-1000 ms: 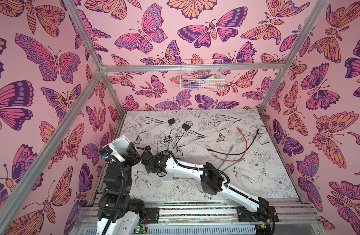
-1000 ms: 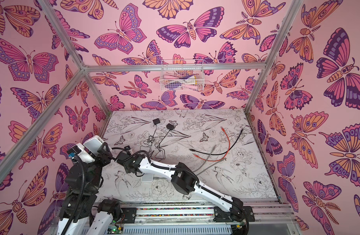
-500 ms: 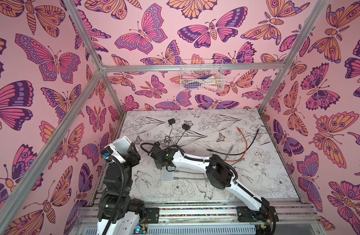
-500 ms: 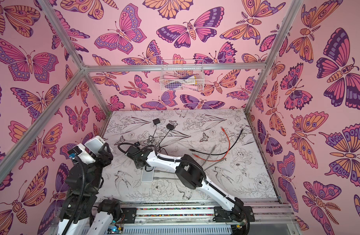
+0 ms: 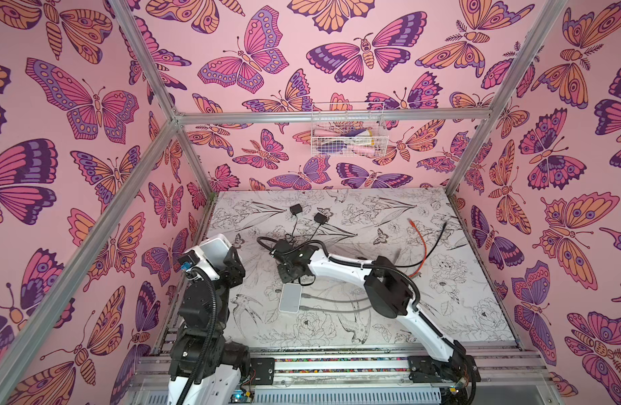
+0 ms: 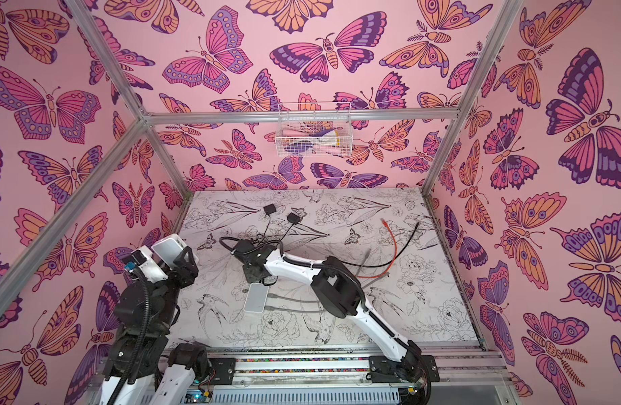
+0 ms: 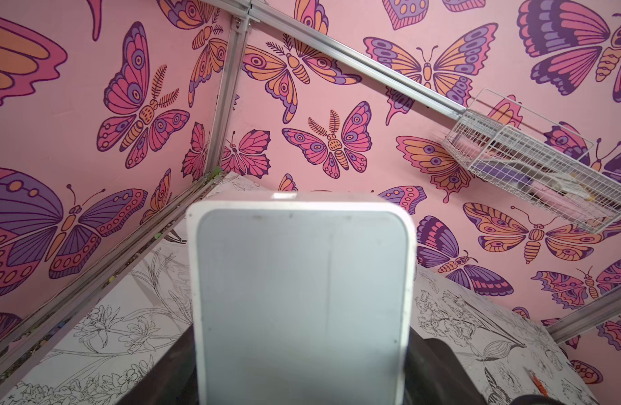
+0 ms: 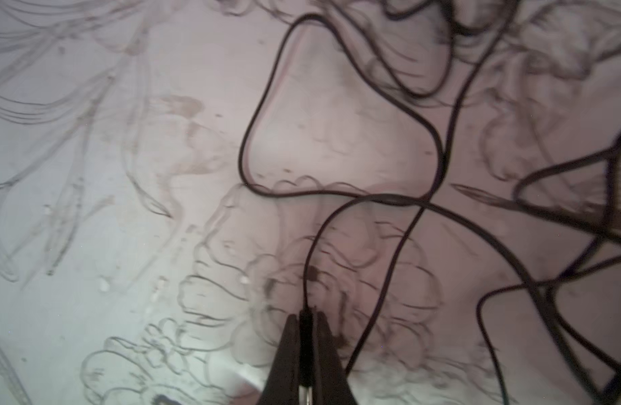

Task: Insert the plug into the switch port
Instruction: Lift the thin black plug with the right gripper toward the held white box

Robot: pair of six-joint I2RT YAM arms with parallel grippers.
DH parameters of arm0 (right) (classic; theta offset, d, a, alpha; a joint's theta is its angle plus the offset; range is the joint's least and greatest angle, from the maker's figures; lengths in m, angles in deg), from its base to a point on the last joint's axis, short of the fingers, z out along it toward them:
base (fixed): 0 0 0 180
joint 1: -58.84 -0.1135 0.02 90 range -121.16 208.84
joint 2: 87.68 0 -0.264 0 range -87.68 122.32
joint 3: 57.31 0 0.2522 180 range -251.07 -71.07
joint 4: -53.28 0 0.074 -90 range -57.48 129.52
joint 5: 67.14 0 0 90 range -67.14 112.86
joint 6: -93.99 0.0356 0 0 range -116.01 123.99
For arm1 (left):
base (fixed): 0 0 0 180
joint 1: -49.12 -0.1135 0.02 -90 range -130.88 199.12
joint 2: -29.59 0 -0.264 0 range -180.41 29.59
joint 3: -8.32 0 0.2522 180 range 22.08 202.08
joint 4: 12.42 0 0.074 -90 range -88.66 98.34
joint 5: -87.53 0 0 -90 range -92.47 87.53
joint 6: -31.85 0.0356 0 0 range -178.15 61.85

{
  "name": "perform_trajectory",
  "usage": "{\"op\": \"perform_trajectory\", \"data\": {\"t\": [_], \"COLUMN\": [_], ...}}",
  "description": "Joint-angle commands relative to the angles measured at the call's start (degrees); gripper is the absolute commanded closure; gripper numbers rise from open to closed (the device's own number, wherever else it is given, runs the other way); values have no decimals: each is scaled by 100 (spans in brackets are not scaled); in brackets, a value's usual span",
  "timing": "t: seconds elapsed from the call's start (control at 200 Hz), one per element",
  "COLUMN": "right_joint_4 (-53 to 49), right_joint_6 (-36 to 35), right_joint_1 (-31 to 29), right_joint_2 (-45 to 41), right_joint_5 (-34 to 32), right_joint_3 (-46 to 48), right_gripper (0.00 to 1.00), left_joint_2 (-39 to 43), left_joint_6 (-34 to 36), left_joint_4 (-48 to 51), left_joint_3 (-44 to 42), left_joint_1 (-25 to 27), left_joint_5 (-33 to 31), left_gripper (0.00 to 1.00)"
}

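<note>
White plastic at the far left: a lifted box held off the table above its left edge, clamped across its width by the wide-set fingers of the left gripper, its flat face filling the left wrist view.

Next, in both top views, a flat box, also white, lying on the table's left half toward the front edge, with two grey cables ending at the side facing the right edge.

Just behind it, the right gripper low over the table, fingers almost together, pinching a small black plug, with a thin black cord looping away across the table. Plug near the flat box, apart from the lifted one.

Farther right, an orange cable and a thick black cable near the right edge.
</note>
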Motion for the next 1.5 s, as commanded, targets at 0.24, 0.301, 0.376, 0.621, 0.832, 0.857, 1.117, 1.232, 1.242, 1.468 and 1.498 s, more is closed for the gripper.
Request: {"op": "perform_trajectory", "data": {"t": [0.24,0.301,0.376,0.621,0.832,0.857,1.117,1.232,1.242,1.468,1.498], "right_joint_4": [1208,1456,1841,3351,4870,5113,7698,7581,7571,7101,6988], "right_joint_6": [-135,-110,-38,391,1111,1233,2517,2220,2164,1046,897], "right_joint_1": [811,876,950,1191,1268,1268,1387,1422,1422,1550,1563], "right_joint_2": [-2121,-2384,-2653,-3024,-2466,-2367,-1561,-1900,-1967,-3718,-3963], "right_joint_5": [665,717,836,1614,2345,2465,3223,3217,3207,2824,2779], "right_joint_3": [2206,2501,2906,3899,4210,4234,3969,3879,3901,4916,5046], "right_gripper": [100,100,100,100,100,100,100,100,100,100,100], "left_joint_2": [-196,-207,-224,-313,-270,-262,-1,87,90,-106,-191], "left_joint_6": [28,27,28,54,-7,-16,-95,-59,-60,-252,-253], "left_joint_4": [-711,-816,-931,-1059,-1133,-1135,-1457,-1576,-1602,-2811,-2983], "left_joint_3": [-304,-354,-418,-559,-679,-692,-934,-1007,-1020,-1558,-1604], "left_joint_1": [-28,-22,-24,-17,-24,-17,-19,-23,-24,9,47], "left_joint_5": [862,945,1021,1144,1209,1208,1485,1685,1714,2826,2940], "left_gripper": [100,100,100,100,100,100,100,100,100,100,100]}}
